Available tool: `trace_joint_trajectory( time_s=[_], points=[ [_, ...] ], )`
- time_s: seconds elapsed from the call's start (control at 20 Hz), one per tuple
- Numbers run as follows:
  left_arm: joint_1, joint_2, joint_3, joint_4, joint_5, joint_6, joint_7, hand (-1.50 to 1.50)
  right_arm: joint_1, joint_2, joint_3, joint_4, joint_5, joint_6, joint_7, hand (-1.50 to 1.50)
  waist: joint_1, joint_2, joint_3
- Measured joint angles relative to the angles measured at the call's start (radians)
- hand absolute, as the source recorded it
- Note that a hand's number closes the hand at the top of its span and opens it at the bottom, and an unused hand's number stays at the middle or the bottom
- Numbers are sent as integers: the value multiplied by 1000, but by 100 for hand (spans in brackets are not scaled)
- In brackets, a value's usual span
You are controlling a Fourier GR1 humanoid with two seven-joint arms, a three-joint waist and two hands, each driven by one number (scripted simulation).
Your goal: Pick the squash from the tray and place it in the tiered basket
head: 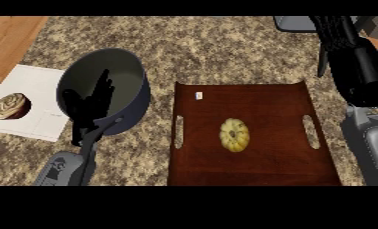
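Squash on tray (both robot hands apart)

A small white label on the tray is unreadable.

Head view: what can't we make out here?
- Tiered basket: cut off by the upper right edge and partly behind the right robot hand; tiers not visible.
- Right robot hand: dark shape near the right edge; whether its fingers are open or curled can't be told.
- Pot: the left robot hand, fingers straight, covers part of its inside.
- Small label on the tray: too small to read.
- Squash: plainly visible on the tray.
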Motion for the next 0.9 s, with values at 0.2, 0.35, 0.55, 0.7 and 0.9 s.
trace_joint_trajectory(
  time_s=[0.2, 0.35, 0.55, 0.7, 0.9],
  points=[
    [33, 58, 8, -64, 10, -28, 10, 0, 111, 67, 7, 49, -92, 57, -35, 150, 3, 19, -11],
    [61, 105, 14, -78, 11, -46, 17, 0, 181, 155, -26, 88, -186, 48, -69, 150, -15, 21, 0],
    [107, 167, 28, -104, 33, -101, 8, 0, 321, 250, 59, 82, -108, 48, -250, -150, -13, 21, -10],
    [127, 195, 33, -116, 39, -119, 1, 0, 383, 191, 92, 101, 72, -57, -254, -150, -17, 21, -18],
    [144, 225, 40, -132, 48, -132, 3, 0, 429, 46, 142, 129, 319, -151, -151, -150, -11, 21, -27]
  ],
)
